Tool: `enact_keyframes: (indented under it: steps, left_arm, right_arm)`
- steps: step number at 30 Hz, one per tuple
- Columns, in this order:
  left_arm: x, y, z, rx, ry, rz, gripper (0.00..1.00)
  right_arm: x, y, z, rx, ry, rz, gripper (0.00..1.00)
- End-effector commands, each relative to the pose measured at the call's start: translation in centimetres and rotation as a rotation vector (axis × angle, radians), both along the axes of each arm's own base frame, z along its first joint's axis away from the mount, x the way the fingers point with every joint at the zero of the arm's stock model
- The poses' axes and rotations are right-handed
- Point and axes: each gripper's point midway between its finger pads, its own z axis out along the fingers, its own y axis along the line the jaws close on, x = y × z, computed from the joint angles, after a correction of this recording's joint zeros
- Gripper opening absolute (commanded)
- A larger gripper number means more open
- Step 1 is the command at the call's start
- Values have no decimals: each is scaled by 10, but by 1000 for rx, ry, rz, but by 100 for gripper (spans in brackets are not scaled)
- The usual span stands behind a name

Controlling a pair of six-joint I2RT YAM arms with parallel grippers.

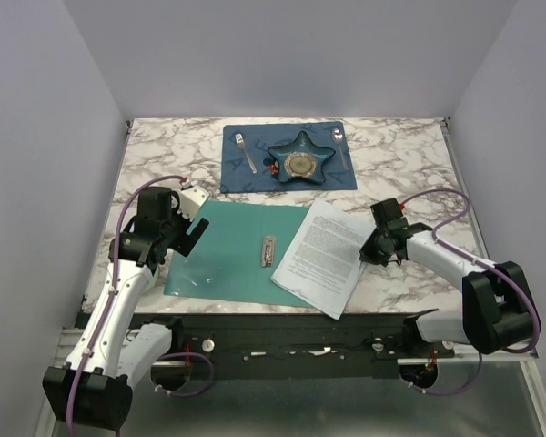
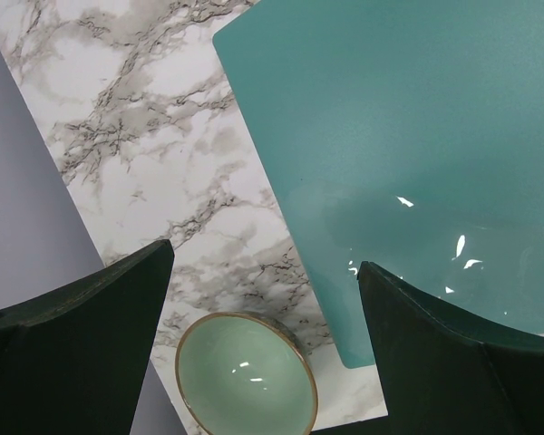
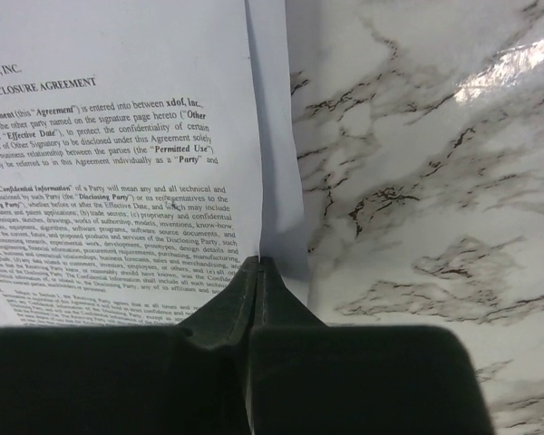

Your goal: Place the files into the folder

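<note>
1. Marble-patterned table inside grey walls; the arms' bases sit at the near edge.
2. Left gripper hangs wide open over the teal folder's left corner, beside a small green bowl.
3. Folder lies open and flat, with a metal clip at its spine.
4. Files lie tilted, overlapping the folder's right edge.
5. Right gripper is closed at the files' right edge; it pinches the paper.
6. Farthest: a blue placemat with a star dish.

One folder, perhaps two files, one placemat, one star dish, one fork, one spoon, one bowl.
</note>
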Motion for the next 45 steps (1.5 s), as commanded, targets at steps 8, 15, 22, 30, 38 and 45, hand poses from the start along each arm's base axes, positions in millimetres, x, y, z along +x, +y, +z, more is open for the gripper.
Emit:
enact_keyframes:
  steps: [8,15,22,30,38,45]
  left_arm:
    - [1,2,8,23,-25,-15,99]
    - [7,-2,13,-22,-30,24,99]
    - [10,-10,29,-94,-45,46,99]
    - [16,-15,76,-210,-135,74,99]
    - [13,-31,34,-229,-5,-15,99]
    - [23,-50,-18,-149,121,-102,99]
  right_arm:
    - [22,32,65,164,-213,122,1]
    - [50,91,188,318,-500,392,1]
    - [38,155,270,439,-648,682,1]
    - [32,182,291,506,-671,703,1]
    - [36,189,184,552,-492,524,0]
    - [32,183,104,487,-413,386,1]
